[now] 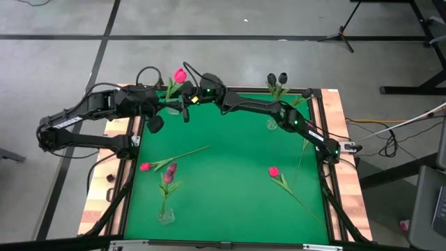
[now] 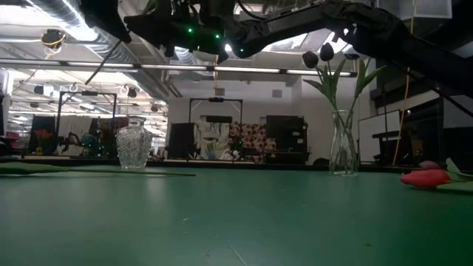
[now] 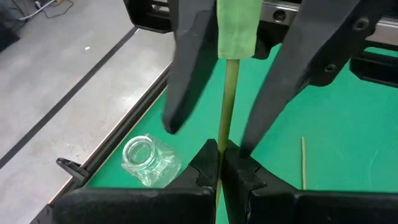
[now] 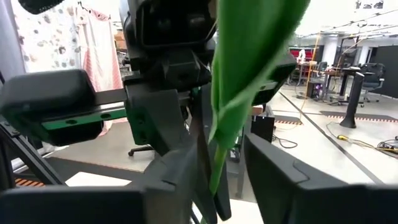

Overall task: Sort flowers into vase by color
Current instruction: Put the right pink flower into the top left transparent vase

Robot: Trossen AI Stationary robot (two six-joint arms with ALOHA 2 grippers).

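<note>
A bright pink tulip (image 1: pixel 180 75) is held high over the table's far left corner. My left gripper (image 1: pixel 170 106) is shut on its green stem (image 3: pixel 227 93). My right gripper (image 1: pixel 187 104) is open. Its fingers (image 3: pixel 186 68) stand on either side of the stem and its leaf (image 4: pixel 249 68); I cannot tell whether they touch. A round clear glass vase (image 3: pixel 146 160) stands on the green mat below; it also shows in the low view (image 2: pixel 133 148). Three near-black tulips (image 1: pixel 277 79) stand in a tall glass vase (image 2: pixel 344 151) at the far right. My left gripper pinches the tulip's stem (image 3: pixel 222 146) between its two fingertips, below the leaf. The fingers come from the table's left and lie across the stem. The tulip is lifted clear of the table, its head up.
A pink tulip (image 1: pixel 145 166) lies on the mat at the left and another (image 1: pixel 273 171) at the right. A dusky maroon tulip (image 1: pixel 170 170) stands in a small vase (image 1: pixel 166 215) at the near left. A black frame (image 1: pixel 132 139) borders the mat.
</note>
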